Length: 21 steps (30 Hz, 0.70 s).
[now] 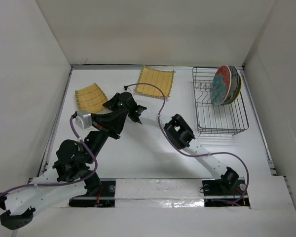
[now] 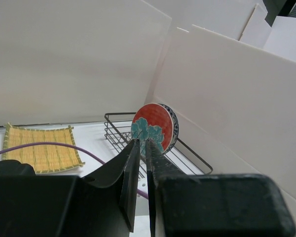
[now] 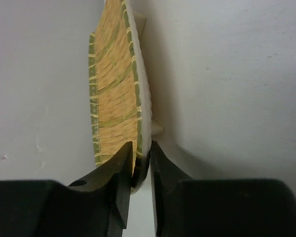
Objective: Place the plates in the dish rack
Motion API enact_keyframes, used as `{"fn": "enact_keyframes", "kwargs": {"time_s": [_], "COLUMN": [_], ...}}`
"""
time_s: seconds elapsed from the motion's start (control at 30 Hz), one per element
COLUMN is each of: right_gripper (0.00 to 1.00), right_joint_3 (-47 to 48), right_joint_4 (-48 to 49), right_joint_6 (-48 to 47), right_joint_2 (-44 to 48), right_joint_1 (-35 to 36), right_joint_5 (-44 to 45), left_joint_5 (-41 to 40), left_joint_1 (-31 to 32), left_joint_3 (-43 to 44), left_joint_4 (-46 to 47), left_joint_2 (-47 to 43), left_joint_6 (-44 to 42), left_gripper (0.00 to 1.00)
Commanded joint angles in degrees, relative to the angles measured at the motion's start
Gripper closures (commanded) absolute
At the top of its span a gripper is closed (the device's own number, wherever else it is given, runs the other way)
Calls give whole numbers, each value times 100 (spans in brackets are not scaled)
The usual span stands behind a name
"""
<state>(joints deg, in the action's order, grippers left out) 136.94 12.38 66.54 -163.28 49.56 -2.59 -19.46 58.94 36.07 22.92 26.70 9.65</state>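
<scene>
Out from the near edge, we find the left gripper (image 2: 142,143) over the middle of the tabletop (image 1: 138,158). It is all but clenched, with a thin slit between its jaws and nothing in it. Just beyond, toward the left edge, the right gripper (image 3: 140,148) is pinched on the rim of the nearer square plate (image 1: 90,98). The farther square plate (image 1: 155,82) lies flat at the far edge. In the far right corner we see the dish rack (image 1: 222,129), with the red plate (image 1: 220,87) standing on edge at its far end and more plates leaning behind it.
</scene>
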Motion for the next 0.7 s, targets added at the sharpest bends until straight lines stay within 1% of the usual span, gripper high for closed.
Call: {"fn": "enact_keyframes", "kwargs": {"time_s": [0.0, 0.03, 0.13, 0.17, 0.2, 0.23, 0.27, 0.3, 0.33, 0.43, 0.47, 0.53, 0.57, 0.63, 0.67], "right_gripper": [81, 88, 93, 96, 99, 100, 100, 100, 100, 100, 100, 100, 100, 100, 100], "right_joint_3": [-115, -350, -904, -1315, -1520, -1704, -2080, -2249, -2434, -3076, -3225, -3691, -3875, -4481, -4701], "right_joint_4": [247, 317, 703, 809, 1062, 1212, 1344, 1624, 1775, 2180, 2233, 2382, 2435, 2628, 2681], "right_joint_6": [43, 34, -71, -132, -255, -299, -343, -448, -501, -809, -914, -1248, -1345, -1609, -1696], "right_joint_2": [77, 147, 621, 770, 1067, 1210, 1342, 1491, 1779, 2246, 2587, 2949, 3308, 3705, 4125], "right_joint_1": [1, 1, 54, 115, 185, 186, 255, 334, 335, 467, 536, 589, 590, 590, 590], "right_joint_5": [4, 39, 285, 468, 627, 698, 759, 873, 918, 1172, 1243, 1524, 1594, 1884, 1972], "left_joint_5": [92, 83, 101, 101, 109, 101, 83, 66, 48, 57, 57, 83, 100, 110, 109], "left_joint_1": [30, 30, 30, 30, 30, 30, 30, 30, 30, 30, 30, 30, 30, 30, 30], "left_joint_3": [-13, -13, -13, -13, -13, -13, -13, -13, -13, -13, -13, -4, 5, 14, 14], "left_joint_4": [257, 257, 248, 248, 248, 240, 248, 240, 240, 240, 240, 248, 240, 222, 231], "left_joint_2": [-77, -77, -60, -59, -51, -59, -59, -68, -68, -77, -77, -68, -51, -33, -42], "left_joint_6": [-33, -42, -33, -33, -33, -42, -51, -51, -60, -68, -68, -68, -77, -77, -77], "left_gripper": [91, 91, 91, 91, 91, 91, 91, 91, 91, 91, 91, 91, 91, 90, 90]}}
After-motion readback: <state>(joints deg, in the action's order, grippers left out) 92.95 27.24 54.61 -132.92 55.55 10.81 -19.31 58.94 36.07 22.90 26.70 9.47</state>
